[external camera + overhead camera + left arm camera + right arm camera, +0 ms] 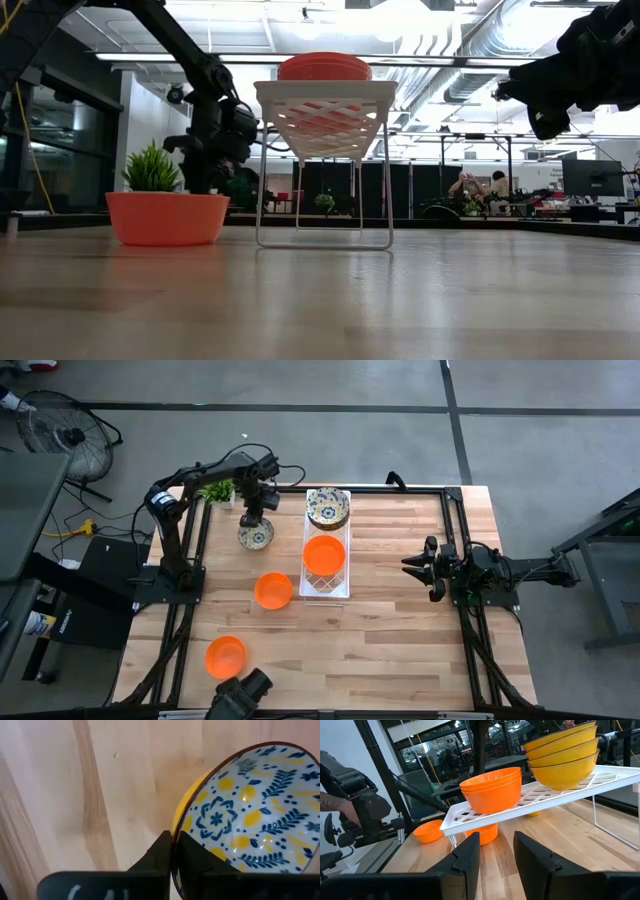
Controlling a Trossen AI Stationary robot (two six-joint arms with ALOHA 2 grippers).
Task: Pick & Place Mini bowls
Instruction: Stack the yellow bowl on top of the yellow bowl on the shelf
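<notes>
On the pale wood table (380,610), a white wire rack (326,582) stands near the centre, carrying a stack of patterned bowls (327,507) at its 12 o'clock end and orange bowls (324,555) at its 6 o'clock end. From the rack, a lone patterned bowl (256,537) sits at about 10 o'clock, with the left gripper (254,520) pinching its rim, the fingers (160,855) pressed together on either side of the wall. A small green plant (216,491) stands at the table's 11 o'clock corner. One orange bowl (273,590) lies just beside the rack at 8 o'clock, another orange bowl (226,657) farther off toward 7 o'clock. The right gripper (418,565) hangs at 3 o'clock, well apart from the rack, fingers (467,855) spread and empty. The floor around is grey concrete with dark lines; a fan (60,430) stands at 10 o'clock off the table. Beyond the table the low view shows a bright hall with ceiling ducts and people (497,188) at desks far back.
</notes>
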